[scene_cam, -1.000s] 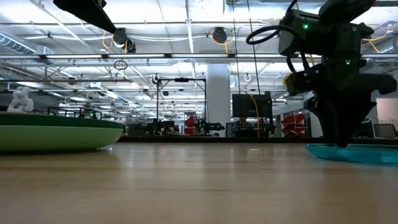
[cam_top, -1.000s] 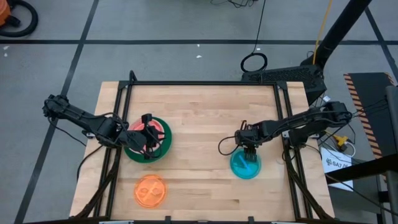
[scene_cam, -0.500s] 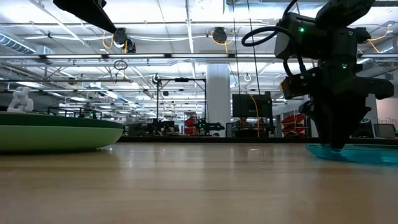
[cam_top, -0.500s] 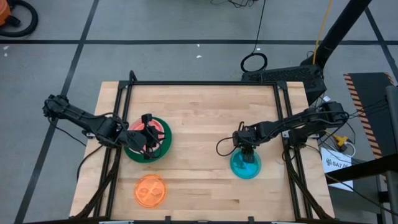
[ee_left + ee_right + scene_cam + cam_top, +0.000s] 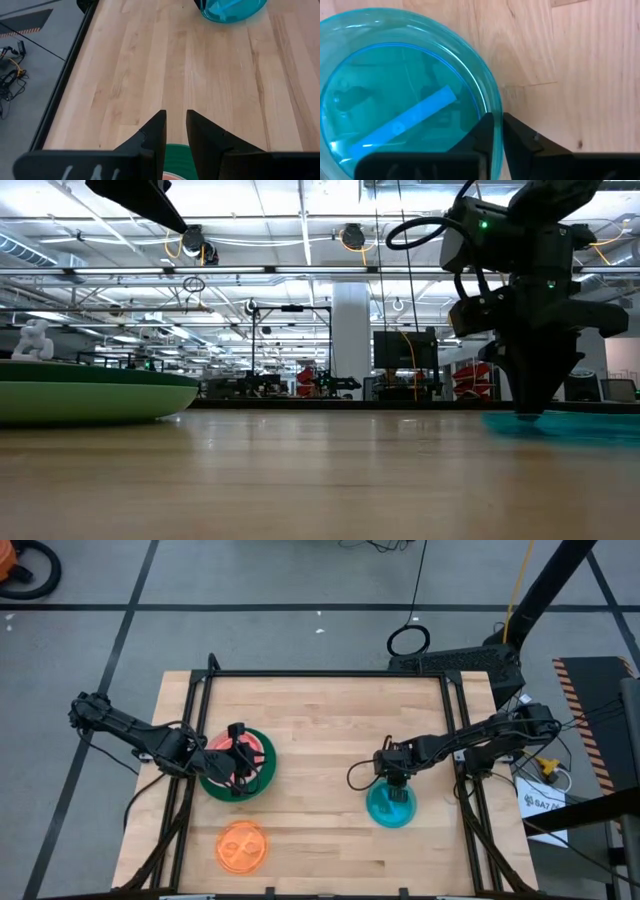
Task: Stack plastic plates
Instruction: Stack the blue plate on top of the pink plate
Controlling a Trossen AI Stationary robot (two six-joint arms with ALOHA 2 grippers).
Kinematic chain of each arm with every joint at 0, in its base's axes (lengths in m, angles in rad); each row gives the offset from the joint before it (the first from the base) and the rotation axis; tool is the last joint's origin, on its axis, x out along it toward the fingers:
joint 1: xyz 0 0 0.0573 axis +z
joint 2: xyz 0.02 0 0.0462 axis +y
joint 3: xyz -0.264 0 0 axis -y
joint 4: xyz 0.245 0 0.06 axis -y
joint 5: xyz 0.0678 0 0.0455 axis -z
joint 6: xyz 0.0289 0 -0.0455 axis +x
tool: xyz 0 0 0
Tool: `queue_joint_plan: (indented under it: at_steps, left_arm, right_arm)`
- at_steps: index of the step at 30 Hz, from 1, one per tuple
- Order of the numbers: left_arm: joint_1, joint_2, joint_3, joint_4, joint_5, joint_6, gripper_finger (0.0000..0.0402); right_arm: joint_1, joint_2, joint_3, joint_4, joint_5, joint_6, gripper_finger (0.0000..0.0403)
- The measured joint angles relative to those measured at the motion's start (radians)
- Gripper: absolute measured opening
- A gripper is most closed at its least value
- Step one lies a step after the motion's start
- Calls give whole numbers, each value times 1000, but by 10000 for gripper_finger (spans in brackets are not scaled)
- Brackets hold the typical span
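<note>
Plates: translucent blue round plastic plate (image 5: 390, 806) lies on your right; orange one (image 5: 241, 846) near-left; dark green stack (image 5: 262, 778) left.
Right gripper (image 5: 497, 131): pinched narrow on the blue rim.
Left gripper (image 5: 175, 131): narrow, empty, over the stack.
Handling: likely light, thin, slippery; keep your rim grip.

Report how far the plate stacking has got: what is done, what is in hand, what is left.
Done: a red-pink plate already lies on the dark green plate, with the left gripper over that stack, fingers nearly together.
In hand: the right gripper is pinching the rim of the blue plate, which looks to be on the table.
Left: the blue plate and the orange plate are not yet stacked.
</note>
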Motion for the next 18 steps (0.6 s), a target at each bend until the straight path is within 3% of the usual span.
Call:
queue_joint_plan:
  at_steps: [10,18]
  left_arm:
    - [0,0,0,0,-3,0,83]
    - [25,0,0,-14,-112,-31,83]
  right_arm:
    - [0,-1,0,5,-25,52,2]
    - [-2,-12,0,49,-26,118,2]
